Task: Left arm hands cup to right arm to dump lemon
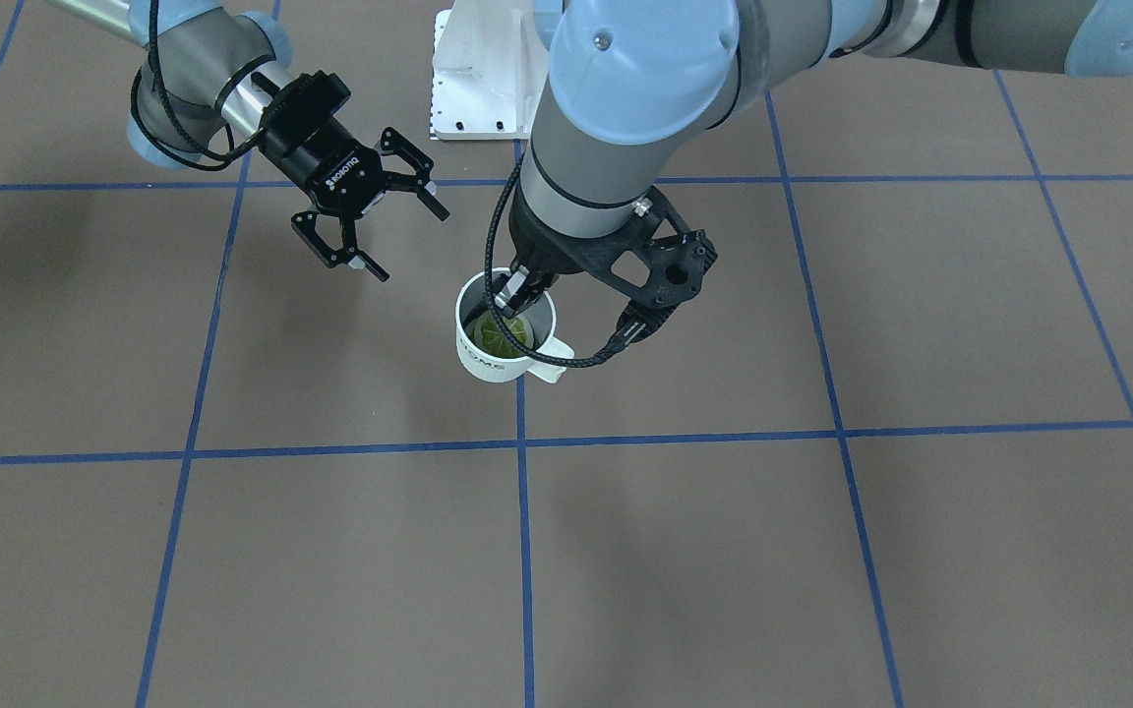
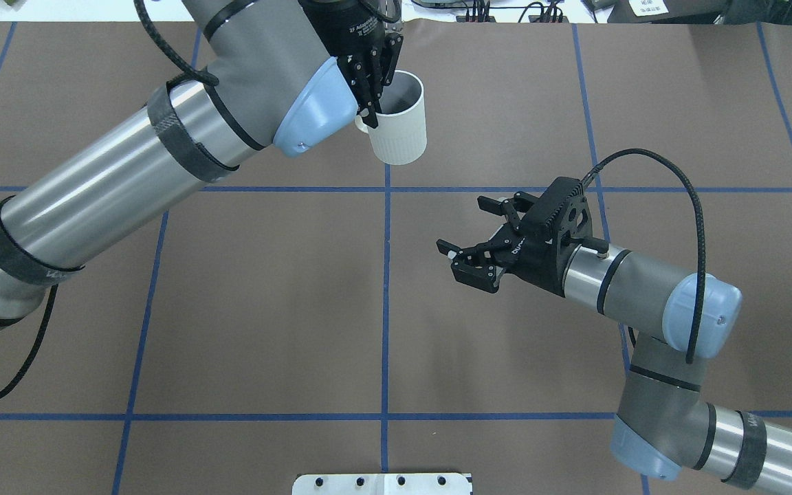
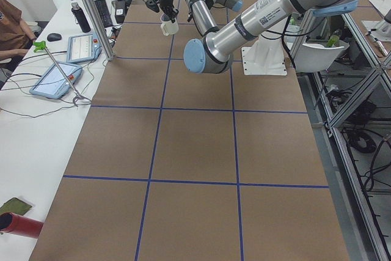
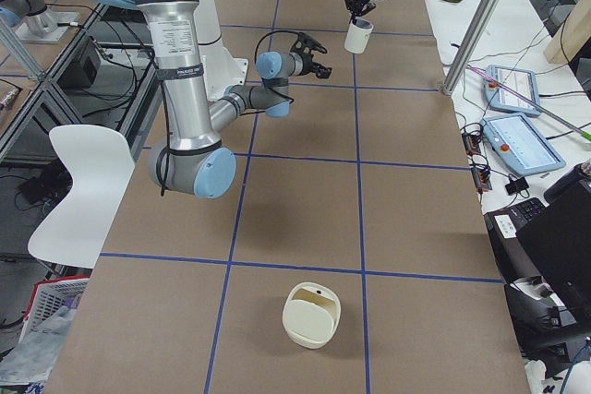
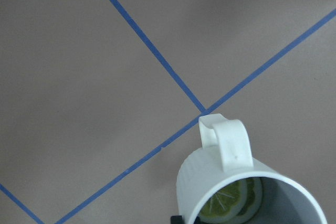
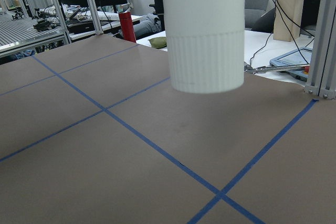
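The white ribbed cup (image 1: pixel 488 359) hangs in the air above the table, held by its rim near the handle. My left gripper (image 1: pixel 517 292) is shut on that rim, one finger inside and one outside; it also shows in the overhead view (image 2: pixel 376 104) on the cup (image 2: pixel 401 130). The yellow-green lemon (image 1: pixel 501 335) lies inside the cup, and shows in the left wrist view (image 5: pixel 231 204). My right gripper (image 2: pixel 463 224), marked ROBOTIQ, is open and empty, a short way from the cup with its fingers towards it. The right wrist view shows the cup's wall (image 6: pixel 206 35) ahead.
A white mounting plate (image 2: pixel 382 483) lies at the robot's edge of the table. A cream container (image 4: pixel 312 316) stands at the table's end on my right. The operators' bench with tablets (image 3: pixel 58 80) runs along the far side.
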Available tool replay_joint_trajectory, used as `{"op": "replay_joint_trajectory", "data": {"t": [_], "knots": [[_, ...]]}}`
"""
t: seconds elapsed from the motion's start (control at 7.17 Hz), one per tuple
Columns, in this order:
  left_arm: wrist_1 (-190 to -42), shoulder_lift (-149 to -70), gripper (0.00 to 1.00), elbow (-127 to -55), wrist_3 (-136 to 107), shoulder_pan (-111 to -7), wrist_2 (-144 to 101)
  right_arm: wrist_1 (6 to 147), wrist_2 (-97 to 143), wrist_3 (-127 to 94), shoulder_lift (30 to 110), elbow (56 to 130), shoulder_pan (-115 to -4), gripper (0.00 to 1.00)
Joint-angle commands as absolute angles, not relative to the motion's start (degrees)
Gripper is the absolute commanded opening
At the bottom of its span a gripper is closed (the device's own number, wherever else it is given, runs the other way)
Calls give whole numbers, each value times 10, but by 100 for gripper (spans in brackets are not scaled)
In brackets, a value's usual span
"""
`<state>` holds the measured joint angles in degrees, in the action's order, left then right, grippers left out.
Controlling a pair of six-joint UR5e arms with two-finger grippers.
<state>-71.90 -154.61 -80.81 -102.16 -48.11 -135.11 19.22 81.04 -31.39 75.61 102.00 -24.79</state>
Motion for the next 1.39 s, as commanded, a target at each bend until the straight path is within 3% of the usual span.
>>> {"op": "replay_joint_trajectory", "data": {"t": [0.0, 1.26], "knots": [[-726, -1549, 0, -802, -1016, -461, -1352, 195, 810, -312, 754, 1015, -247, 99], [-737, -1550, 0, -809, -1023, -405, -1355, 208, 796, -311, 750, 1013, -249, 99]]}}
